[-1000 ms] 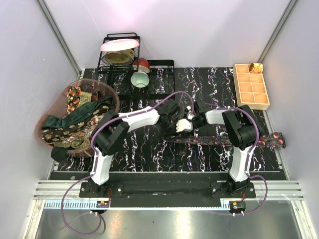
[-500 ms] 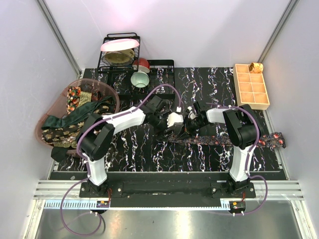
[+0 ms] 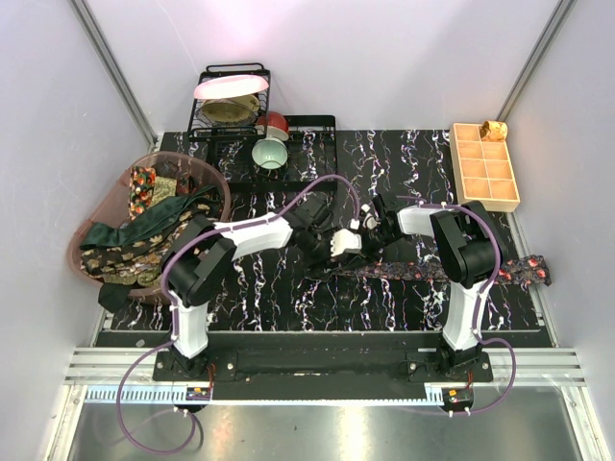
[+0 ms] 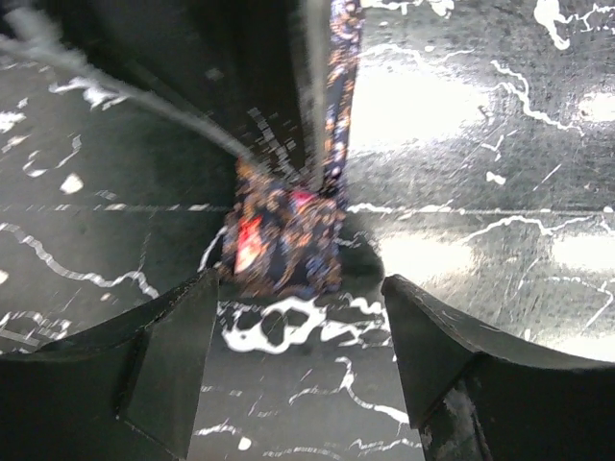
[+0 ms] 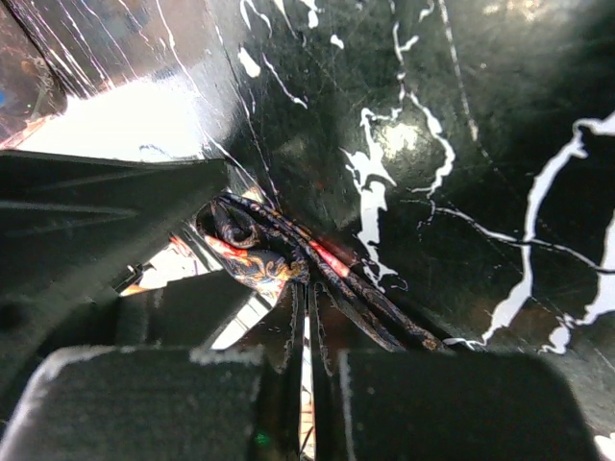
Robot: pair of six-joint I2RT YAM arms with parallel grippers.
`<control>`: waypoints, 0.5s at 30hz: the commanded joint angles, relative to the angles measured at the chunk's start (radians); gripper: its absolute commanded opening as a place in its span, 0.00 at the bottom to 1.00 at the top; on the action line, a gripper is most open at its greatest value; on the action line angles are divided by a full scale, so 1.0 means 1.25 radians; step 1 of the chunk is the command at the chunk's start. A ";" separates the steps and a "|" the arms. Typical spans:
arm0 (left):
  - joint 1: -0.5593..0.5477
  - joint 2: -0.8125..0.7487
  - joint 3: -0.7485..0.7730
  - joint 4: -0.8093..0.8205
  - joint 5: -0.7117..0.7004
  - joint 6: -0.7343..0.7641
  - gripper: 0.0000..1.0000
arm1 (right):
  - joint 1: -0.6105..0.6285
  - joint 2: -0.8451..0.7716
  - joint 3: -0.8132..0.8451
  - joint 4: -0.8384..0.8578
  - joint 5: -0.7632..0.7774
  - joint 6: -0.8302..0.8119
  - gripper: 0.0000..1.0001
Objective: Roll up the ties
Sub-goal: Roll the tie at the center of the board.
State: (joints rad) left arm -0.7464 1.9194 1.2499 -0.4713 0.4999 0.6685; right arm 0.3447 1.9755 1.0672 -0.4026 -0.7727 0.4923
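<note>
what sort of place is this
Most likely a robot lab test cell: plain white panels box in a marbled table, a left arm and right arm are bolted at its edge, and props are staged: a basket of ties, a dish rack.

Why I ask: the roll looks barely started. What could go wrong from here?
The roll is small and loose, and the left gripper stands open, not gripping it, so it may unwind. Only the right gripper seems to pinch the tie; a slip would free it. The tail runs under the right arm, which might snag it.
</note>
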 commanded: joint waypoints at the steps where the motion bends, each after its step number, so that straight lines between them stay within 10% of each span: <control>1: -0.012 0.006 0.026 0.048 -0.028 0.003 0.73 | -0.005 0.022 0.010 -0.018 0.068 -0.035 0.00; 15: -0.058 0.061 0.060 0.057 -0.143 0.019 0.59 | -0.005 0.010 0.003 0.005 0.023 -0.037 0.00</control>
State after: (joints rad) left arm -0.8150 1.9659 1.3033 -0.4236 0.3794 0.6689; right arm 0.3447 1.9804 1.0721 -0.4057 -0.7834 0.4740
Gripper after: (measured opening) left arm 0.644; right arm 0.012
